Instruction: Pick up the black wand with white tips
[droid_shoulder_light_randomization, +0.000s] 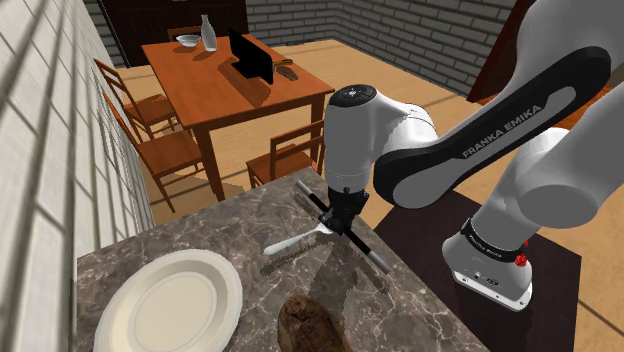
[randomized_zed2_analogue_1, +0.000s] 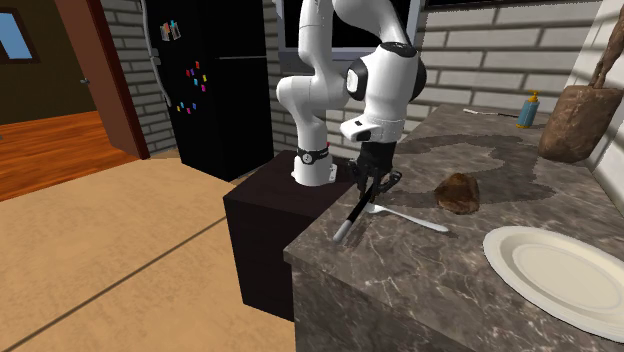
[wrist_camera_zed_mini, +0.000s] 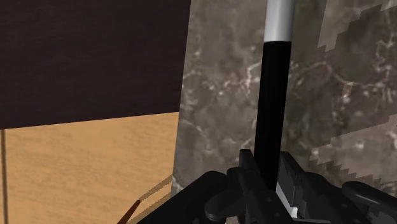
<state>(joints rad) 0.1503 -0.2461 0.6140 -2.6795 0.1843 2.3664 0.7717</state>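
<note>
The black wand (droid_shoulder_light_randomization: 372, 257) with white tips lies slantwise just over the marble counter (droid_shoulder_light_randomization: 200, 235), near the edge beside the stand. My gripper (droid_shoulder_light_randomization: 343, 223) is shut on the middle of its shaft, coming down from above. In the second exterior view the wand (randomized_zed2_analogue_1: 350, 221) tilts, its lower white tip close to the counter's edge (randomized_zed2_analogue_1: 310, 250) below the gripper (randomized_zed2_analogue_1: 371, 186). In the wrist view the black shaft (wrist_camera_zed_mini: 272, 108) runs out from between the clasping fingers (wrist_camera_zed_mini: 254, 184) to a white tip. I cannot tell whether the lower tip touches the counter.
A white utensil (droid_shoulder_light_randomization: 297, 243) lies on the counter just beside the wand. A white plate (droid_shoulder_light_randomization: 170, 305) and a brown lump (droid_shoulder_light_randomization: 310, 325) sit farther along. The dark stand (droid_shoulder_light_randomization: 560, 310) flanks the counter. Beyond are a wooden dining table (droid_shoulder_light_randomization: 235, 85) and chairs.
</note>
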